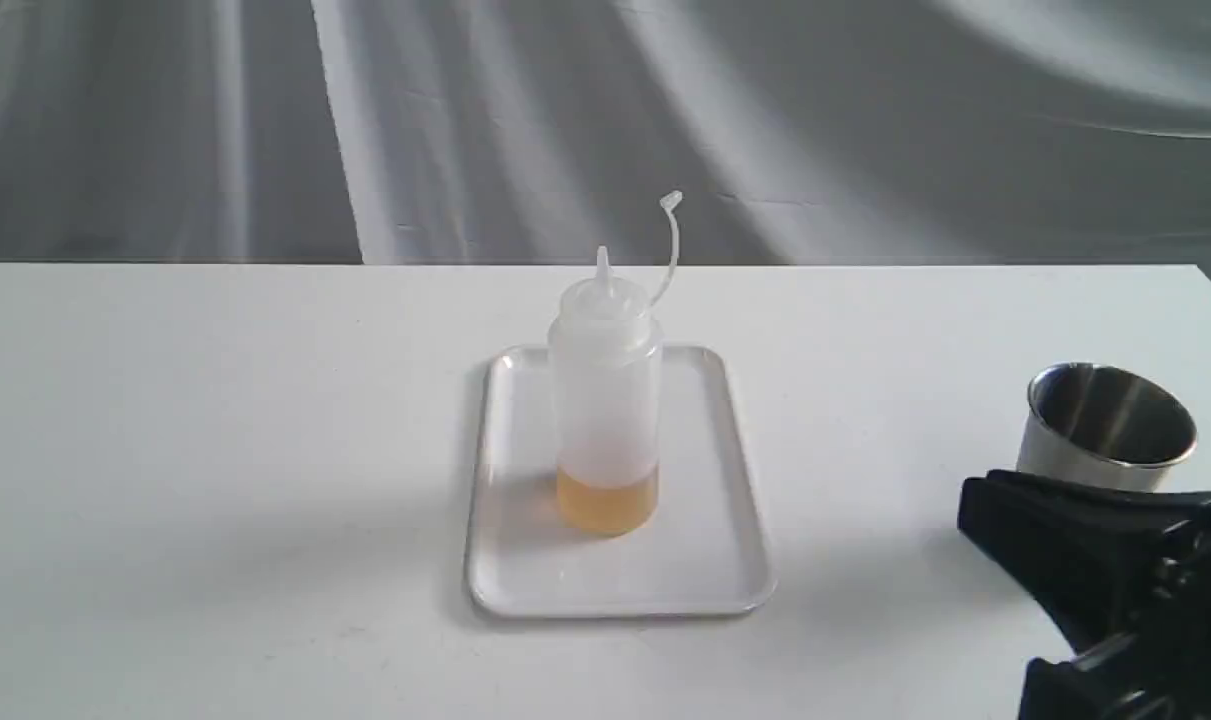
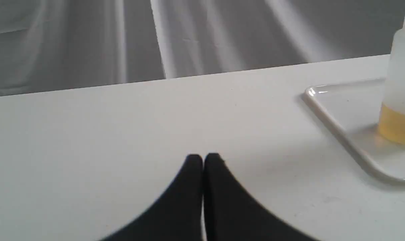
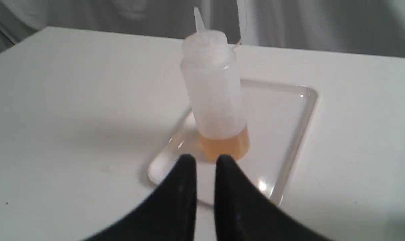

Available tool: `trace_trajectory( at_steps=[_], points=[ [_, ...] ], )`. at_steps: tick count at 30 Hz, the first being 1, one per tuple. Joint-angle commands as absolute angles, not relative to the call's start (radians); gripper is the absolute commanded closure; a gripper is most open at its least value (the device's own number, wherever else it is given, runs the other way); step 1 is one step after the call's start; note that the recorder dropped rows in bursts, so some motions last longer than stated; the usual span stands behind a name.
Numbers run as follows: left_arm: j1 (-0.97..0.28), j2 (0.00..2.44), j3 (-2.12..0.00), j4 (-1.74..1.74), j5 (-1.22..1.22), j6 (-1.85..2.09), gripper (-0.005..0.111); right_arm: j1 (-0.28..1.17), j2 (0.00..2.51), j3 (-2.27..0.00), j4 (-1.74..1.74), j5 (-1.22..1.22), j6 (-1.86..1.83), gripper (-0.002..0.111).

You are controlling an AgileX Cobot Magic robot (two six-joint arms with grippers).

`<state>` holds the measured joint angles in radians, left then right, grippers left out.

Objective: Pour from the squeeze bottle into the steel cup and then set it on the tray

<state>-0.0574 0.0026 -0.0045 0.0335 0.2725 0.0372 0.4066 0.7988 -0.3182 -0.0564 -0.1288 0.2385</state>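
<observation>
The squeeze bottle (image 1: 605, 400) stands upright on the white tray (image 1: 705, 570) at mid-table, its cap strap hanging open and amber liquid in its base. The steel cup (image 1: 1105, 425) sits at the far right of the table. My right gripper (image 1: 970, 512) is low at the right, in front of the cup and well apart from the tray. In the right wrist view this gripper (image 3: 205, 160) is shut and empty, pointing at the bottle (image 3: 215, 97) and tray (image 3: 299, 134). My left gripper (image 2: 203, 157) is shut over bare table, with the tray (image 2: 336, 124) and bottle (image 2: 401, 83) off to one side.
The white table (image 1: 215, 450) carries only the tray, bottle and cup. A grey draped cloth (image 1: 605, 120) hangs behind its far edge. The table's right corner lies just beyond the cup.
</observation>
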Motion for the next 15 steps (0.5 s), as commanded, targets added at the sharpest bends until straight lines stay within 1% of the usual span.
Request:
trace_trajectory(
  at_steps=[1, 15],
  points=[
    [-0.063, 0.0, 0.0, 0.033, 0.266, 0.036, 0.107, 0.41, 0.748, -0.311, -0.067, -0.115, 0.241, 0.108],
    [-0.063, 0.0, 0.0, 0.033, 0.266, 0.034, 0.107, 0.41, 0.741, -0.311, -0.059, -0.083, 0.241, 0.108]
  ],
)
